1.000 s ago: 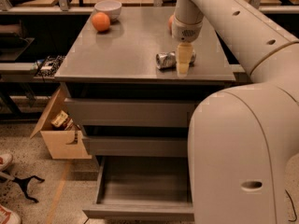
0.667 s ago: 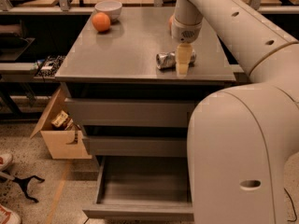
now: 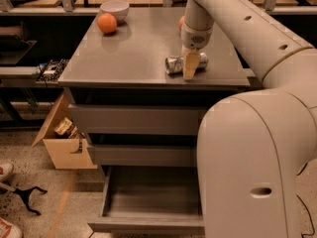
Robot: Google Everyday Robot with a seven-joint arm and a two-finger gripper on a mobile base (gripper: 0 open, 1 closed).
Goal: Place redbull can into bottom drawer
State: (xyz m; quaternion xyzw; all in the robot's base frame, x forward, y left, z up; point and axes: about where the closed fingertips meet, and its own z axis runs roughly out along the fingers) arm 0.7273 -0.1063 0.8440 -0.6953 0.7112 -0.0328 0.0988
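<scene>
Step in hand, by my read: grasp of redbull can (image 3: 173, 64), lying on its side near front edge of table (image 3: 129, 58), toward front right corner. Gripper (image 3: 190, 67) down right at the can's middle, wrist vertical above it. Closed on the can or not: cannot tell.

To do it well:
- Confirm a firm hold across the dented body before lifting. Expect shiny, wrinkled metal to slip or roll.
- Lift straight up and clear the front edge.
- Go down and in over bottom drawer (image 3: 146, 225), already pulled out below that edge.
- Keep clear of the two shut drawers above it.
- Release low over the tray, not from height.

Count:
- 1 redbull can
- 1 orange (image 3: 107, 23) near back left corner
- 1 white bowl (image 3: 114, 9) at back edge
- 1 reddish fruit (image 3: 181, 24), mostly hidden behind arm
- 3 grey drawers (1 open, 2 shut)
- 1 cardboard box (image 3: 64, 150) on floor, left of table
- 1 gripper
</scene>
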